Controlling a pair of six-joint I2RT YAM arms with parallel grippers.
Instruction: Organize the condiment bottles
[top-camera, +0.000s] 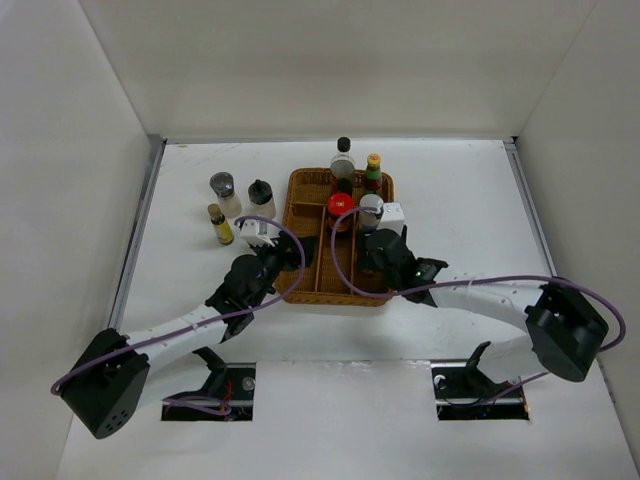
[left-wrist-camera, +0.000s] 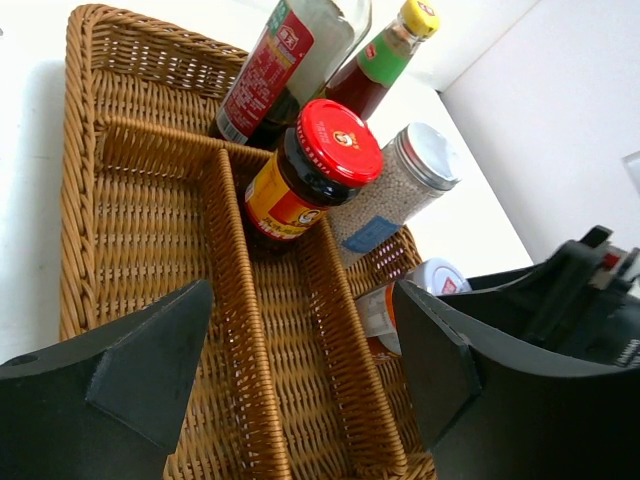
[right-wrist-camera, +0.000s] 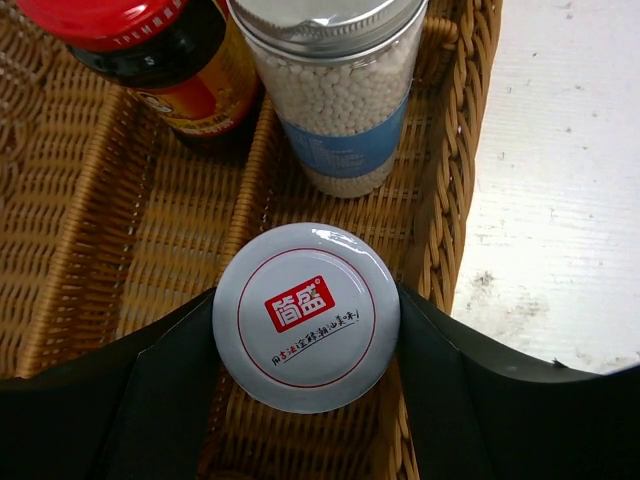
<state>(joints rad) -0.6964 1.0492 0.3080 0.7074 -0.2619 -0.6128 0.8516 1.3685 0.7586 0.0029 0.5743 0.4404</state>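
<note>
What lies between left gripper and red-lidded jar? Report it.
Left wrist view: from left gripper to red-lidded jar, only the wicker basket: divider and bare weave.

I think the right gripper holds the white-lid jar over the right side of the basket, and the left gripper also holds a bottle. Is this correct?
Not quite. The left gripper holds nothing: the left wrist view shows it open over the basket, with no bottle in it. The right gripper does hold the white-lid jar over the basket's right side.
</note>
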